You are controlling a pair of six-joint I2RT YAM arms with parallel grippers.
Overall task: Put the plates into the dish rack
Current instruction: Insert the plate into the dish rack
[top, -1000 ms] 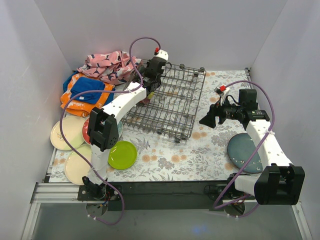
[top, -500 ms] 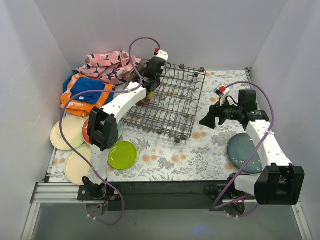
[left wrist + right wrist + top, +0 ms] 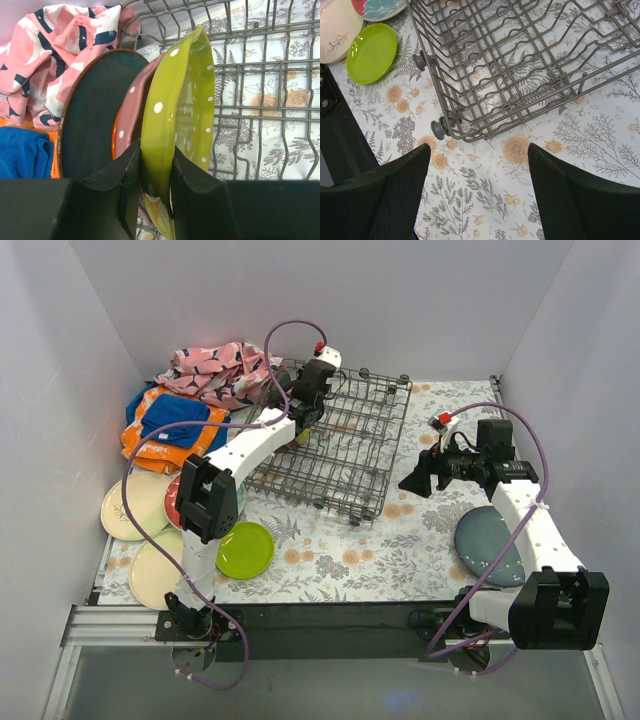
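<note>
The left gripper [image 3: 156, 167] clamps the rim of a green dotted plate [image 3: 177, 110], holding it on edge, evidently so it can slot between the tines at the far-left end of the dish rack [image 3: 260, 65]. A pink dotted plate [image 3: 131, 117] and a dark plate [image 3: 97, 115] stand alongside. The right gripper [image 3: 476, 170] hovers beside the rack, fingers spread and empty, and a blue-grey plate [image 3: 487, 545] lies flat nearby.
</note>
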